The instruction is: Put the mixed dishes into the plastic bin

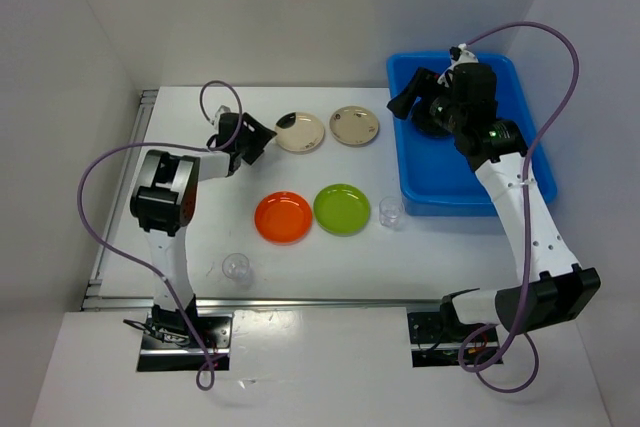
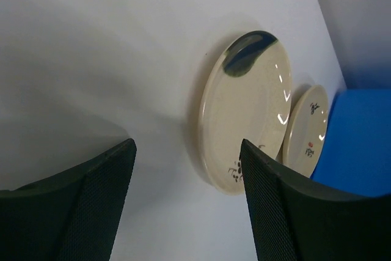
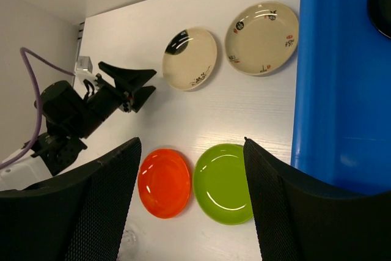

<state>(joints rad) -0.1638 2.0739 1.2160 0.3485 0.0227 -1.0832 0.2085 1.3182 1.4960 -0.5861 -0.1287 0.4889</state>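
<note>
White table (image 1: 300, 257), blue bin (image 1: 440, 192) at far right. Right gripper (image 3: 191, 142) hovers over the bin, jaws spread, empty. Left gripper (image 2: 187, 145), also spread and empty, faces the near beige plate (image 1: 300, 132); best to drop low and pinch its rim squarely, since it lies flat. Another beige plate (image 1: 355, 126), orange plate (image 1: 283, 217), green plate (image 1: 342, 209) and two faint cups (image 1: 391, 212) (image 1: 237, 268) lie outside it. Inside, one black plate (image 3: 380, 1) shows, cut off; the gripper hides the rest

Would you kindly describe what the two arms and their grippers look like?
Both the left arm and the right arm have white links with black joint housings. A purple cable loops along each. The left gripper and right gripper are black, their fingers faced with a fine mesh texture. A small green light shows near the right wrist.
</note>
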